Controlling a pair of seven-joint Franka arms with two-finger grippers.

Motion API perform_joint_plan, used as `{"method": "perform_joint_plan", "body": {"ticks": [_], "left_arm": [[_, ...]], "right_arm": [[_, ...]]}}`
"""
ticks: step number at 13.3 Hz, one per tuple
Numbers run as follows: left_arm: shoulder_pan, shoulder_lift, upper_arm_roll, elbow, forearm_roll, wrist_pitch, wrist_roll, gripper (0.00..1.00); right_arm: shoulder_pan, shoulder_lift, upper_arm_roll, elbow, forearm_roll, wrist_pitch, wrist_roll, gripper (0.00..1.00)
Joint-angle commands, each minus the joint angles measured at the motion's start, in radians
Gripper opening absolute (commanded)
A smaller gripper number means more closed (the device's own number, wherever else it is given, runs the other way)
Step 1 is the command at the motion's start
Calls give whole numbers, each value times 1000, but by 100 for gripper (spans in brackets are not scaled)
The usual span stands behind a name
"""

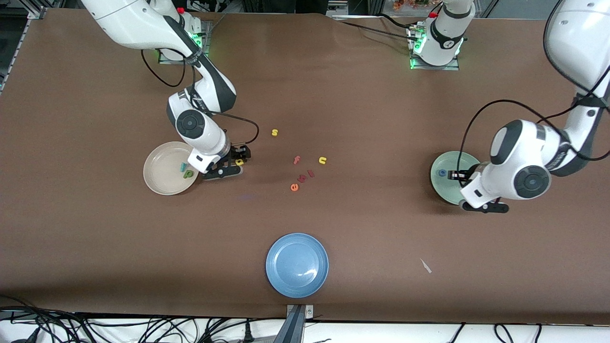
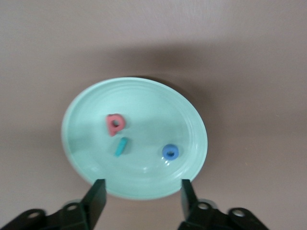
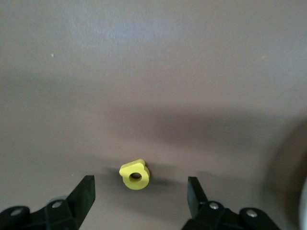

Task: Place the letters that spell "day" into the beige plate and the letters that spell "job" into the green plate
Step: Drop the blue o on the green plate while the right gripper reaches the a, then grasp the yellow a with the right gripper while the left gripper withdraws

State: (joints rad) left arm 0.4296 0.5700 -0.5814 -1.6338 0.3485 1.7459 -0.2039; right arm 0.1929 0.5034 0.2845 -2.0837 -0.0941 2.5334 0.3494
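The brown table carries three plates, and the beige plate toward the right arm's end serves as the anchor here. The blue plate sits nearer the front camera than the beige plate and toward the table's middle, with nothing in it. The green plate lies well apart from the beige plate, toward the left arm's end, and it holds all of "job": a salmon b, a teal j and a blue o, none touching another. The left gripper hangs over the green plate's rim with its fingers spread and nothing between them, so that word looks finished. In the beige plate lie a teal y and a green d, close together near the rim that faces the table's middle. The yellow a rests on the table just beside that rim, and the right gripper is low over it, fingers spread to either side and not yet touching it. Farther toward the middle sit the leftover letters: a yellow s, a yellow n, a reddish f and an orange e, with more small red pieces by the e. The likely trouble is the pinch itself: the a is tiny and light, so fingers closing off-centre could flick it sideways or tip it, and a shallow grip could let it drop short of the beige plate's rim.
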Motion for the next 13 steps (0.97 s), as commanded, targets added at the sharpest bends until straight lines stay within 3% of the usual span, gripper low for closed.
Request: {"method": "perform_joint_plan", "body": {"ticks": [1,5,9,13], "left_arm": [[-9,-15,-43,193,4,-194,37,99],[-37,-15,-84,356,3,-241,31,99],[-64,-10,-83,425,4,-243,29,99],[-143,21,-35,548,7,-239,31,99]], "right_arm": [[-3,-8,-1,-67,-18,89,19,86],[-3,-5,-2,-75,-35,100,19,85],[-3,1,-2,-72,-67,100,19,75],[3,3,-2,-52,-113,102,17,73]]}}
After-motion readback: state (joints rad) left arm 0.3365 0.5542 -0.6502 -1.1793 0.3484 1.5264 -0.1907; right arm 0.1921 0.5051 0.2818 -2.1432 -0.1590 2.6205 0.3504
